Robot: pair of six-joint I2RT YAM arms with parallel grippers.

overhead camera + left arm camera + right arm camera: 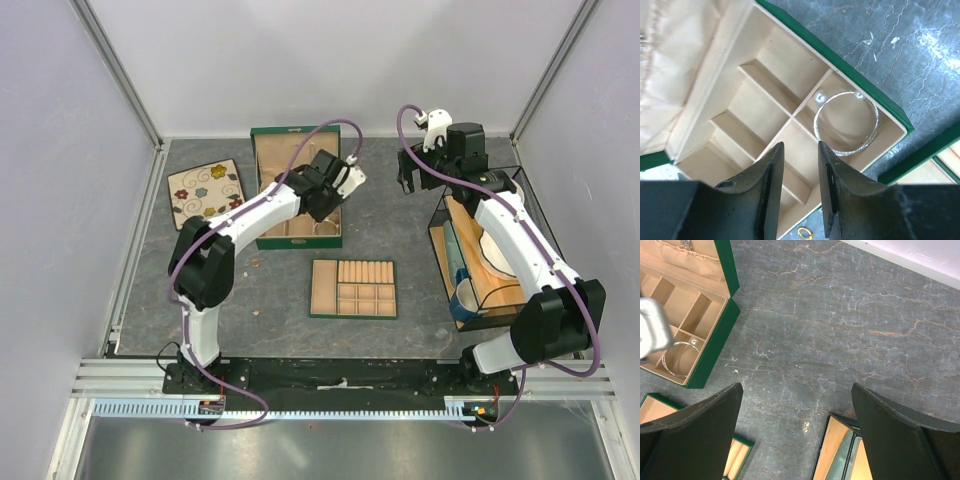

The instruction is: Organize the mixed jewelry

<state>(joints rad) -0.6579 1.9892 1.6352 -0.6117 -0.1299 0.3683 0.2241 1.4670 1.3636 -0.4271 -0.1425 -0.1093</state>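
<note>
The thin silvery bangle (846,122) lies flat in a corner compartment of the open green, tan-lined jewelry box (875,95). My left gripper (800,146) hovers over the box beside that compartment, its fingers slightly apart with nothing between them. A tiny gold ring (804,232) lies on the table just outside the box wall. In the top view the left gripper (345,180) is over the box (296,185). My right gripper (796,387) is wide open and empty above bare table, right of the box (715,347); the bangle (679,359) also shows there.
The flat tan divided tray (353,288) lies in front of the box. A floral plate (206,190) sits at the back left. A black-framed rack with dishes stands at the right under the right arm. A small gold-brown piece (254,263) lies left of the tray.
</note>
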